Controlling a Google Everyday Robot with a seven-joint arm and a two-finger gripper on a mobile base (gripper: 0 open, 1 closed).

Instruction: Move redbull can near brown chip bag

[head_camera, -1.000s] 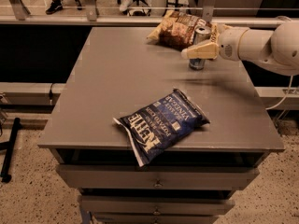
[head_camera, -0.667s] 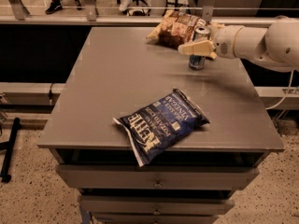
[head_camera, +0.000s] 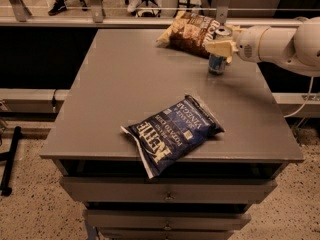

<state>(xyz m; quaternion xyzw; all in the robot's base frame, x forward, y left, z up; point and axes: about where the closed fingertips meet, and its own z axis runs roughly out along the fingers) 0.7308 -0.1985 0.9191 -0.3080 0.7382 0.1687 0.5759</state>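
The redbull can (head_camera: 217,64) stands at the back right of the grey table (head_camera: 125,84), right beside the brown chip bag (head_camera: 190,31), which lies at the table's far edge. My gripper (head_camera: 220,48) reaches in from the right, and its cream fingers (head_camera: 216,47) are closing across the can's middle. The can's blue lower part shows below the fingers and its silver top above them. The can's base is at or just above the tabletop.
A dark blue Kettle chip bag (head_camera: 172,131) lies near the table's front edge, overhanging it slightly. Drawers sit under the tabletop. A rail runs behind the table, with chair legs and feet beyond it. My white arm (head_camera: 280,41) spans the table's right back corner.
The gripper and the can have shifted slightly to the right, staying beside the brown chip bag. The Kettle bag has not moved.
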